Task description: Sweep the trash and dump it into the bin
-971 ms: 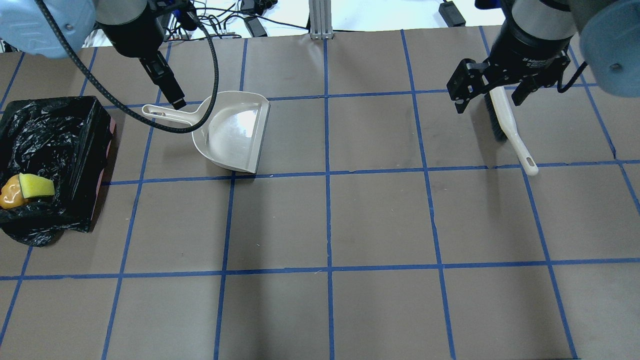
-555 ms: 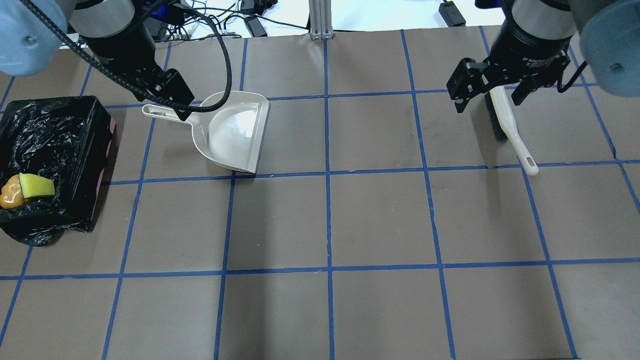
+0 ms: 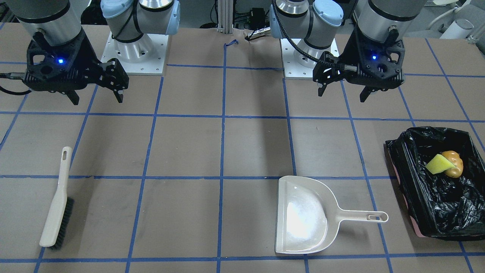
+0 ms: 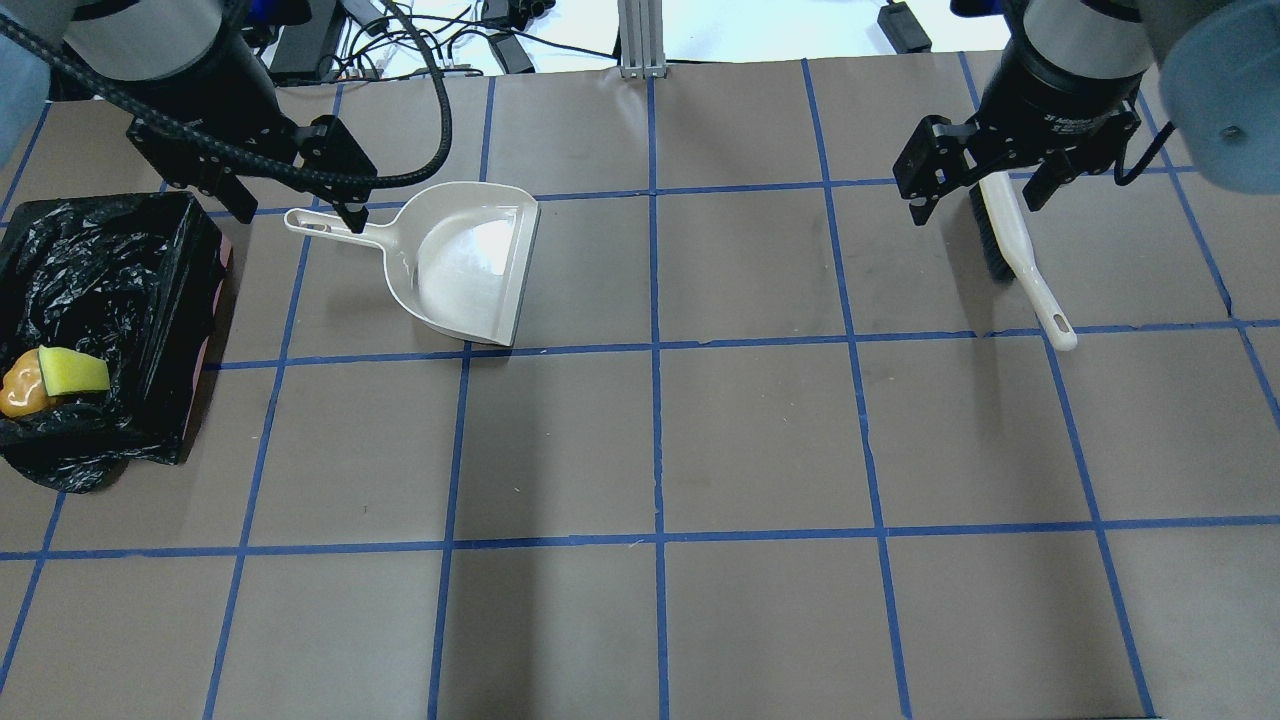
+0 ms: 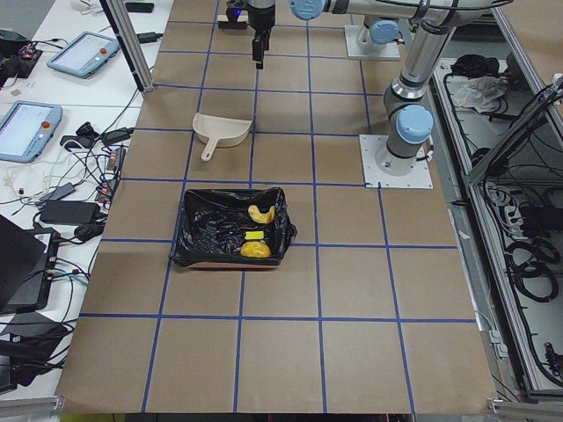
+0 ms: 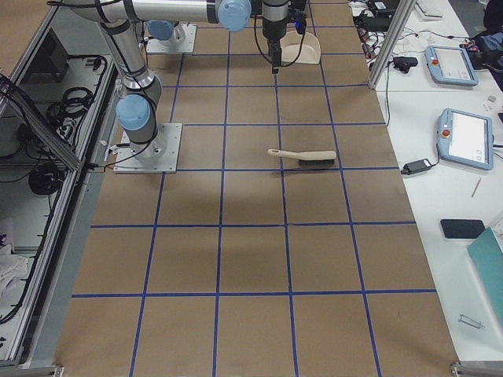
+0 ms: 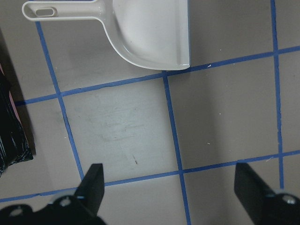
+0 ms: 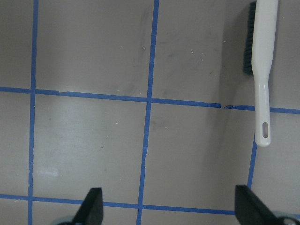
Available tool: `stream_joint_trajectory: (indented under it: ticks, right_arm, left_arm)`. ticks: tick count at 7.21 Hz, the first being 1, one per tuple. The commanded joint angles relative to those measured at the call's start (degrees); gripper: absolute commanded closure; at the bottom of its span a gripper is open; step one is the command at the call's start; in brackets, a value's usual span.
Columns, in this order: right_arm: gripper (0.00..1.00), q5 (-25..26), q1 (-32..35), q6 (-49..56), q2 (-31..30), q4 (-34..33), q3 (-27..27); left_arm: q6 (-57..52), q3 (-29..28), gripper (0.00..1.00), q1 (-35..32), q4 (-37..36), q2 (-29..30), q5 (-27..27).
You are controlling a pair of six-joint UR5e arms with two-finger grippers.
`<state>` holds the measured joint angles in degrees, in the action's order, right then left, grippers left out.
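Observation:
The bin (image 4: 188,300), lined with a black bag, stands at the table's left end; it also shows in the front view (image 3: 398,159) and the left view (image 5: 198,230). In it lie a yellow-green wedge (image 4: 72,372) and a golden-brown lump (image 4: 20,393). The left view shows a third, curved piece (image 5: 260,214) there too. My left gripper (image 4: 298,212) is open and empty, raised over bare table on my side of the beige dustpan. My right gripper (image 4: 975,205) is open and empty, above bare table, off to the side of the brush (image 4: 1012,245).
The dustpan (image 3: 303,220) lies flat and empty to the right of the bin. The white-handled brush (image 3: 57,204) lies on the table's far right side. Cables and devices lie beyond the table's far edge.
My left wrist has turned, so its open jaws now show broadside, and it has risen and drawn back towards its base, away from the dustpan. The right arm, dustpan and brush have not moved.

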<state>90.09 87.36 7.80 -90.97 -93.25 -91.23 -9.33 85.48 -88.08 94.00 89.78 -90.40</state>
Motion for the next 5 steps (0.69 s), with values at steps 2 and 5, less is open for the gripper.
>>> stream_joint_trajectory:
  ticks: [2,5]
  right_arm:
    - [0.0,0.0,0.0,-0.06,0.0,0.0,0.0]
    - [0.0,0.09,0.0,-0.06,0.0,0.0,0.0]
  left_arm:
    - [3.8,0.3,0.0,0.36,1.01,-1.98,1.37]
    - [2.66,0.39,0.0,0.89,1.1,-1.98,0.67]
